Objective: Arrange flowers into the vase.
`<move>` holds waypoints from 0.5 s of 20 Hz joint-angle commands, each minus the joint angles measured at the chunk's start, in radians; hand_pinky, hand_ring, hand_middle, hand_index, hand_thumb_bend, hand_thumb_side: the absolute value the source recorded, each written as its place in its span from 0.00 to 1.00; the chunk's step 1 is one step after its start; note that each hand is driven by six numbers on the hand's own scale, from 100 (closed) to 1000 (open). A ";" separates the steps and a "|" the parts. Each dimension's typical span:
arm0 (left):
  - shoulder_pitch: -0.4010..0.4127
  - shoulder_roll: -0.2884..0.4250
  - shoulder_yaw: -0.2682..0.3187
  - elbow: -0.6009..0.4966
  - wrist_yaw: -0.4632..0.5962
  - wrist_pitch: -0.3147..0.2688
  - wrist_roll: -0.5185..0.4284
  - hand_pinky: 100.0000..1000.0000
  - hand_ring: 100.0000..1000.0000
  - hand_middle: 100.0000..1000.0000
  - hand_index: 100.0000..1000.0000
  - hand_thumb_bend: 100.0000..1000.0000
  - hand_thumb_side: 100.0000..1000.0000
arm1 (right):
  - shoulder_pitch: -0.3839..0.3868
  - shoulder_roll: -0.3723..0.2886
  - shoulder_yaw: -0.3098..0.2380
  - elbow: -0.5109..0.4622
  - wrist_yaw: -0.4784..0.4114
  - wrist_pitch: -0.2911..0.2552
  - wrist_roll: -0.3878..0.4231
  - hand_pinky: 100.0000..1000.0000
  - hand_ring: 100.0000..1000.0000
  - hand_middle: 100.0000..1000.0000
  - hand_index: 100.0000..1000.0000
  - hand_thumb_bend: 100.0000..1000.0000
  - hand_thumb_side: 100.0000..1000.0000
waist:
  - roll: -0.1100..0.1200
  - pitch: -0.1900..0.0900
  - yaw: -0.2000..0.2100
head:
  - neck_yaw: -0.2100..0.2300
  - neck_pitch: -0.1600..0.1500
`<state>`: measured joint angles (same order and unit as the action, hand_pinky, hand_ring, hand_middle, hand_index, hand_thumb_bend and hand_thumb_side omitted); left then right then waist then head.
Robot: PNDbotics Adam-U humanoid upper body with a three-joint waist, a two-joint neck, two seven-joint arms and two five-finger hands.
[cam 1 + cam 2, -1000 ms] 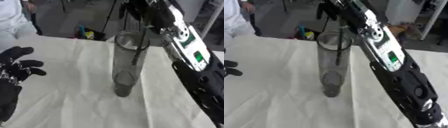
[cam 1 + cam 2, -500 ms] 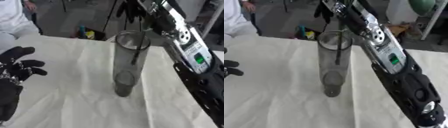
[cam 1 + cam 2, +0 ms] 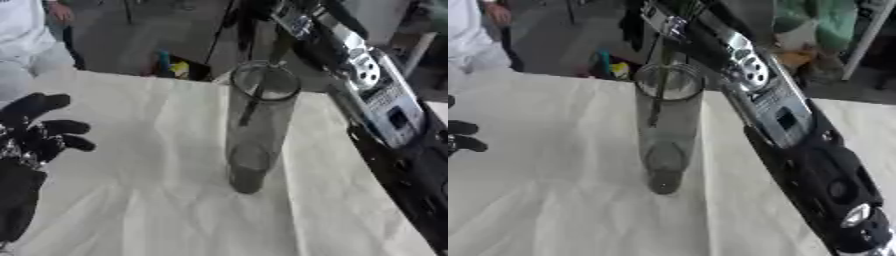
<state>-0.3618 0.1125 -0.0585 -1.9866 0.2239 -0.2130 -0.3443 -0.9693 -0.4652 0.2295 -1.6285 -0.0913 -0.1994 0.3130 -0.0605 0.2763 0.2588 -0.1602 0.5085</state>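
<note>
While the right arm [image 3: 780,115] reaches over the far rim of the vase [image 3: 256,125], a thin dark stem [image 3: 251,105] hangs partway inside; its hand is hidden, grip impossible to tell. Left hand [image 3: 35,137] rests open, near left. A sideways nudge could topple the tall vase.

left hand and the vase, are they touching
Apart. In the left eye view the left hand rests open at the left edge, with a wide stretch of bare white cloth between it and the glass vase.
</note>
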 commanded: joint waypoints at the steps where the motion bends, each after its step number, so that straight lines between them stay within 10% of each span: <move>1: -0.011 0.003 -0.011 -0.013 -0.003 0.000 -0.004 0.61 0.70 0.80 0.88 0.06 1.00 | -0.028 -0.031 -0.009 -0.004 0.008 -0.001 0.027 0.68 0.36 0.29 0.40 0.00 0.90 | -0.007 -0.002 -0.002 | 0.002 -0.008; 10: -0.008 0.002 -0.012 -0.013 -0.004 0.001 -0.006 0.61 0.70 0.80 0.88 0.06 1.00 | -0.033 -0.044 -0.018 -0.007 0.004 0.046 0.081 0.74 0.41 0.32 0.43 0.00 0.91 | -0.003 -0.002 -0.006 | 0.001 -0.009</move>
<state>-0.3618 0.1125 -0.0585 -1.9866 0.2223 -0.2112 -0.3467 -0.9773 -0.4816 0.2275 -1.6263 -0.0902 -0.1571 0.3882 -0.0605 0.2763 0.2534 -0.1599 0.5085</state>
